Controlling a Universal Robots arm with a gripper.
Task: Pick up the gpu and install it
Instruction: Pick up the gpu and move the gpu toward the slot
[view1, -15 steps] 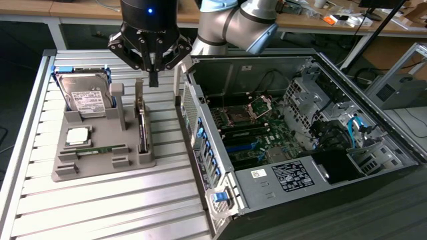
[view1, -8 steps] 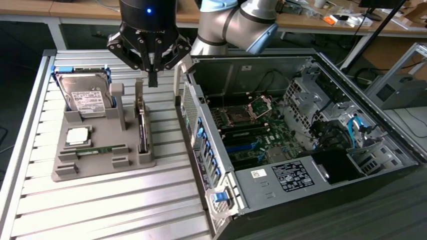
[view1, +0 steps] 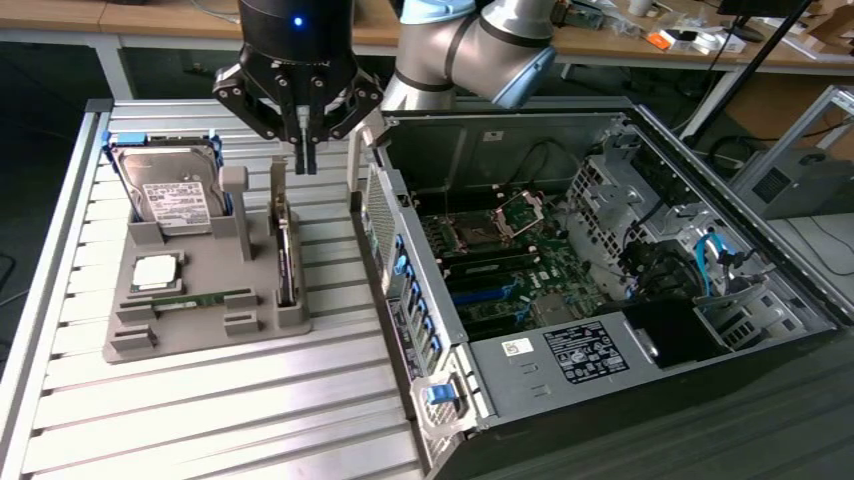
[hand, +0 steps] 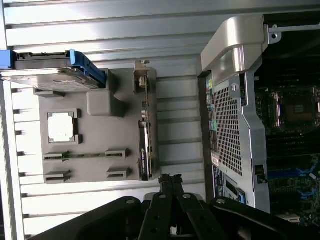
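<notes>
Closed end effector (hand: 171, 182) hovers above gpu (hand: 144, 150) standing edgewise in gray holder (hand: 95, 135).

**Exterior view.** A raised camera looks obliquely down from moderate range over the slatted surface (view1: 200, 420), the grey parts holder (view1: 200, 325) and the open computer case (view1: 527, 375).

**Wrist view.** My wrist camera looks straight down past my hand (hand: 171, 179), high above the holder. Both views share the holder and the case's adjacent wall.
</notes>
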